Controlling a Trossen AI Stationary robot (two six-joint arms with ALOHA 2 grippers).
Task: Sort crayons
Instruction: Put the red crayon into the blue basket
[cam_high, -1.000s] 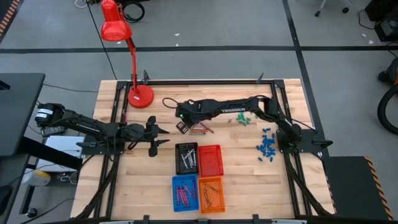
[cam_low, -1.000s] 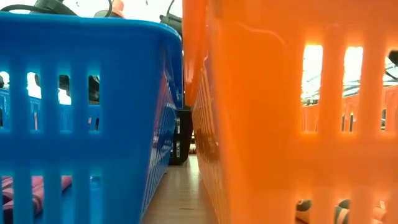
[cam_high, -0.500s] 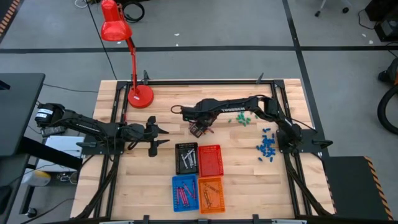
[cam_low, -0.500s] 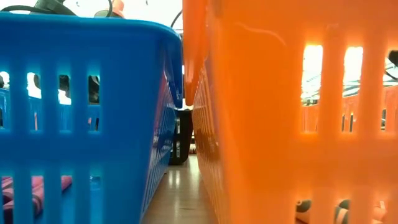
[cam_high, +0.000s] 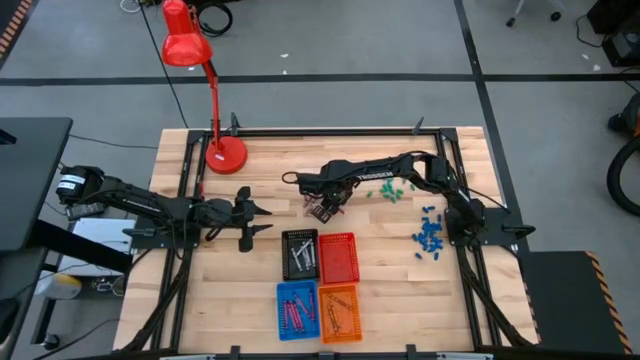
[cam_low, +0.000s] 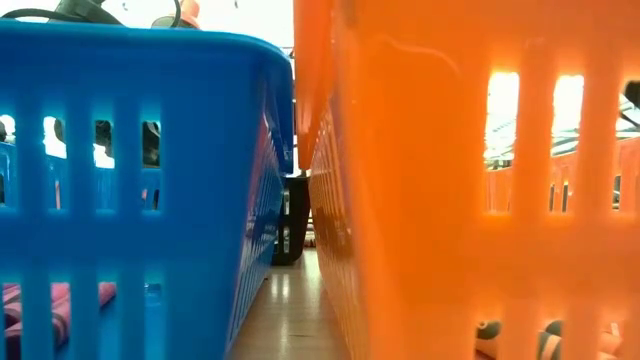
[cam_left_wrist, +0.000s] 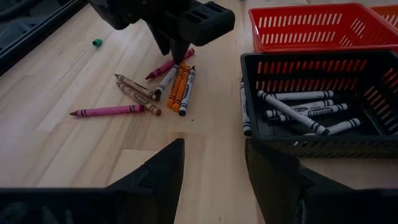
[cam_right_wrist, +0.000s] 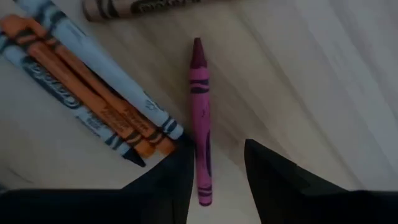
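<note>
Several loose crayons (cam_left_wrist: 171, 84) lie flat on the wooden table in a small pile (cam_high: 322, 210): orange, pale grey, tan, pink and maroon-pink. My right gripper (cam_high: 322, 207) points down over this pile and is open. Its fingers stand on either side of one end of a maroon-pink crayon (cam_right_wrist: 200, 118); it also shows in the left wrist view (cam_left_wrist: 177, 55). My left gripper (cam_high: 255, 220) waits open and empty at the table's left, low over the table (cam_left_wrist: 214, 168). The black basket (cam_left_wrist: 367, 93) holds pale grey crayons. My right gripper comes from above, pointing down, with the maroon-pink crayon's end (cam_right_wrist: 204, 180) between its fingers and the crayon flat on the table. One finger (cam_right_wrist: 171, 186) is very near the crayon; I cannot tell whether it touches.
A black basket (cam_high: 288, 255), a red basket (cam_high: 354, 258), a blue basket (cam_high: 281, 312) and an orange basket (cam_high: 356, 314) stand near the table's near edge. Green pieces (cam_high: 390, 190) and blue pieces (cam_high: 430, 235) lie at the right. A red lamp (cam_high: 225, 152) stands far left.
My right gripper has gone toward the table's right edge, from beside the crayon pile to right over it. The crayons have stayed where they were.
</note>
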